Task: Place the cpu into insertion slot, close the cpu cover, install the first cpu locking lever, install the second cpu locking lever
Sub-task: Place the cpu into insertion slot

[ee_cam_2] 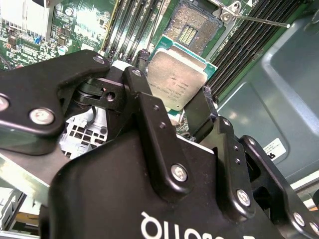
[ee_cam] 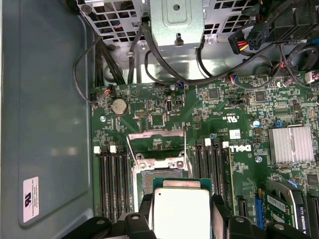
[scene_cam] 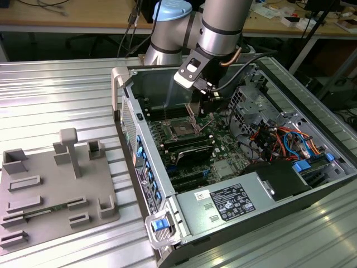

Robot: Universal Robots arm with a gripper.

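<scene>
- Right now the fingers (ee_cam_2: 143, 98) are clamped on two opposite edges of the cpu (ee_cam_2: 177, 82), silvery top showing.
- It hangs close to the insertion slot (ee_cam_2: 192, 29) without touching it, and the socket's dark centre lies bare.
- The cpu cover (ee_cam: 158, 161) stands raised, and a locking lever (ee_cam_2: 259, 20) sticks out free.
- By my reckoning no step is finished: seating the chip, the cover and both levers are all left to do.
</scene>
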